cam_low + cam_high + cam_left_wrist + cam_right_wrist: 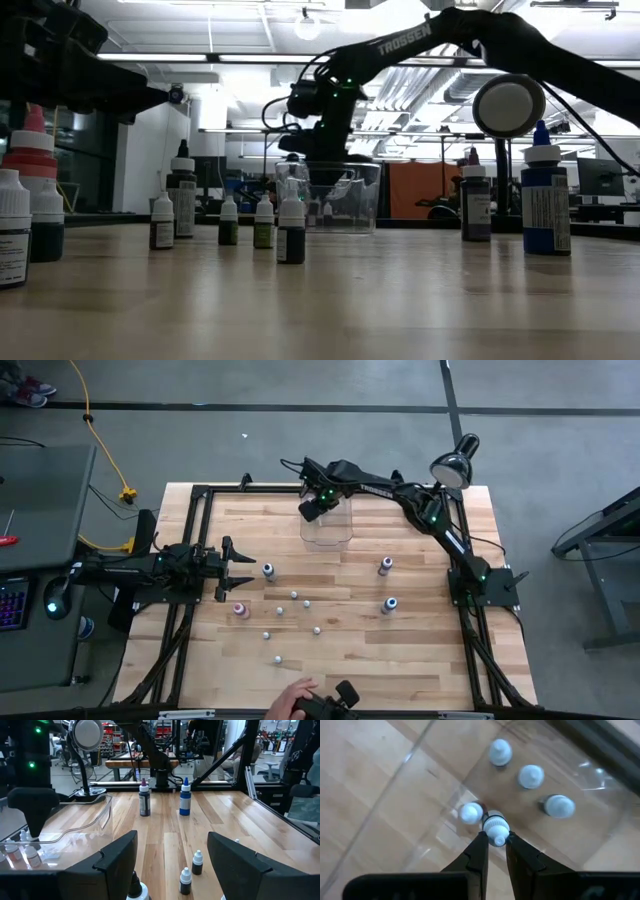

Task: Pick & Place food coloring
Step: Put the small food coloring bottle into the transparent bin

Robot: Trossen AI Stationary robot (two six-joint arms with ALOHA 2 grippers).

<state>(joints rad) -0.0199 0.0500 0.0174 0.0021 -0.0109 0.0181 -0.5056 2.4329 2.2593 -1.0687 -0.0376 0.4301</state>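
Right hand (495, 842) pinches a food coloring bottle (496, 827) by its cap, over the bin (328, 530), for vertical release. Left hand (236, 568) open, waiting.

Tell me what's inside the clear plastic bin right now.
Inside the clear rectangular plastic bin stand four white-capped food coloring bottles. The right gripper holds a fifth bottle above them. The caps hide the bottles' body colours.

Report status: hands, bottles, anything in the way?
Right hand shut on a food coloring bottle over the clear bin, four bottles inside. Left hand open, waiting at table's left. Loose bottles remain; nothing blocking.
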